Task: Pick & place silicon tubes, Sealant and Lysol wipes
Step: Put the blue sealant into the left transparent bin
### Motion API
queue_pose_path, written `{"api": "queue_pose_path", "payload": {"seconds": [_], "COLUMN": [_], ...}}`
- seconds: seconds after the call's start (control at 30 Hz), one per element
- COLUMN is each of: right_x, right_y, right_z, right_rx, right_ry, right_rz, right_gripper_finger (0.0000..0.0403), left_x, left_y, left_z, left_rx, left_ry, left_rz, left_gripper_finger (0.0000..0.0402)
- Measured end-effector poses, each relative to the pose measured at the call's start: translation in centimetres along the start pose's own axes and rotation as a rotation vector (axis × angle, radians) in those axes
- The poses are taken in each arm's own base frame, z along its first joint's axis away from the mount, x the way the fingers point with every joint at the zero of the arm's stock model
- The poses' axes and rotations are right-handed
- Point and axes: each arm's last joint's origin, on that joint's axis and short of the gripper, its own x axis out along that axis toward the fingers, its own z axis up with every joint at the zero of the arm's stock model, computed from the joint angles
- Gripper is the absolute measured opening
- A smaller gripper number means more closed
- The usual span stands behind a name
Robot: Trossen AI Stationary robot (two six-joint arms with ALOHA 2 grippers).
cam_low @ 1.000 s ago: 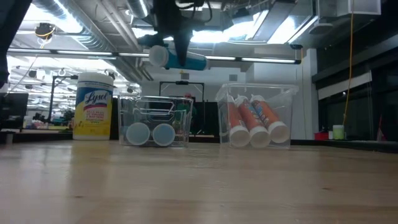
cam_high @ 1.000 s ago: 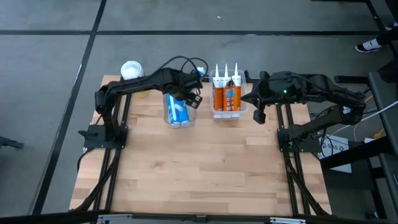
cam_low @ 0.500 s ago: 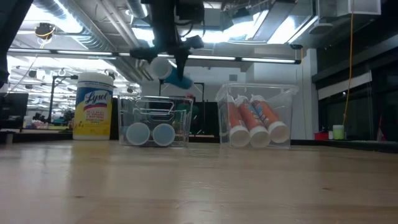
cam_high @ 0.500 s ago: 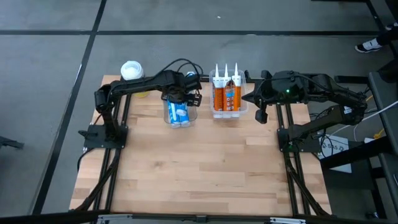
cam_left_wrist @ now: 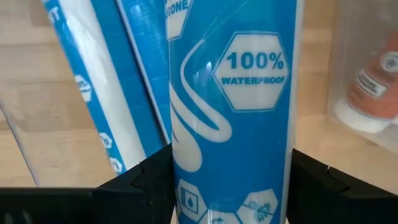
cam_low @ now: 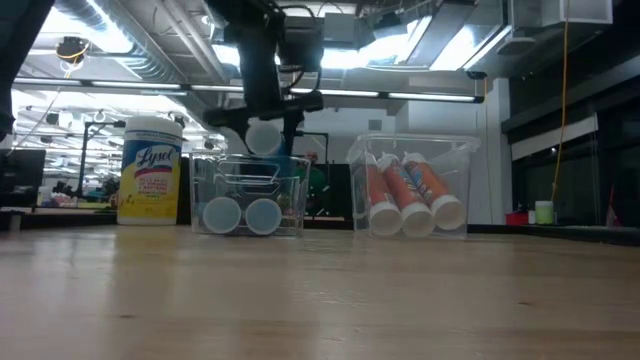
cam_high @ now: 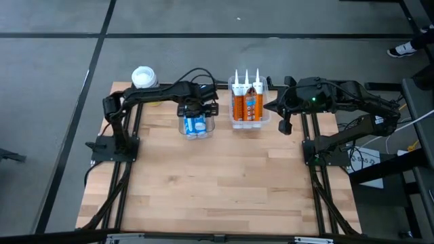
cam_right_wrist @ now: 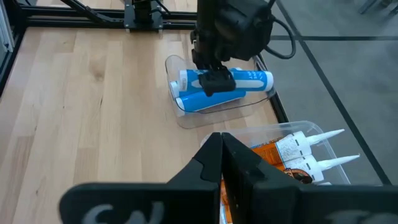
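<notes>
- Two dark, matte black arms on black frame bases.
- Black cables loop over the left arm near its wrist.
- A small green light glows on the right arm.
- Angular black fingers.

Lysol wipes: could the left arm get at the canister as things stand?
Probably not at once: the left gripper is holding a blue tube over the clear bin. The Lysol wipes stand unobstructed at the table's far left corner.
</notes>
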Motion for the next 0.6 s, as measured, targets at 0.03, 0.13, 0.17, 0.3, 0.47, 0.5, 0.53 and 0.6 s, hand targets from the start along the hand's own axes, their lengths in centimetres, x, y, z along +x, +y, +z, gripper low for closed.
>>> {"api": "queue_pose_path", "payload": {"seconds": [0.03, 0.13, 0.17, 0.3, 0.47, 0.5, 0.53, 0.6], "right_x": [0.0, 0.0, 0.0, 0.0, 0.0, 0.0, 0.0, 0.0], "right_y": [0.0, 0.0, 0.0, 0.0, -0.1, -0.1, -0.1, -0.1], "right_z": [0.0, 0.0, 0.0, 0.0, 0.0, 0.0, 0.0, 0.0], "right_rx": [0.001, 0.0, 0.0, -0.001, -0.001, -0.001, -0.001, -0.001], "right_ry": [0.0, 0.0, 0.0, -0.001, -0.001, -0.001, -0.001, -0.001], "right_rz": [0.0, 0.0, 0.0, 0.0, -0.041, -0.042, -0.042, -0.042], "right_gripper_finger": [0.0012, 0.0012, 0.0012, 0.0012, 0.0012, 0.0012, 0.0012, 0.0012], "left_x": [0.2, 0.5, 0.5, 1.1, 2.1, 2.2, 2.2, 2.2], "left_y": [0.1, 0.4, 0.5, 0.9, 1.2, 1.2, 1.2, 1.2], "left_z": [0.1, 0.6, 0.8, 1.1, 1.4, 1.4, 1.4, 1.4], "left_rx": [-0.016, -0.038, -0.042, -0.058, -0.077, -0.076, -0.077, -0.078], "left_ry": [0.002, 0.009, 0.008, 0.017, 0.038, 0.037, 0.039, 0.027], "left_rz": [0.001, 0.0, 0.002, -0.006, -0.037, -0.039, -0.042, -0.04], "left_gripper_finger": [0.0219, 0.0219, 0.0219, 0.0219, 0.0219, 0.0219, 0.0219, 0.0219]}}
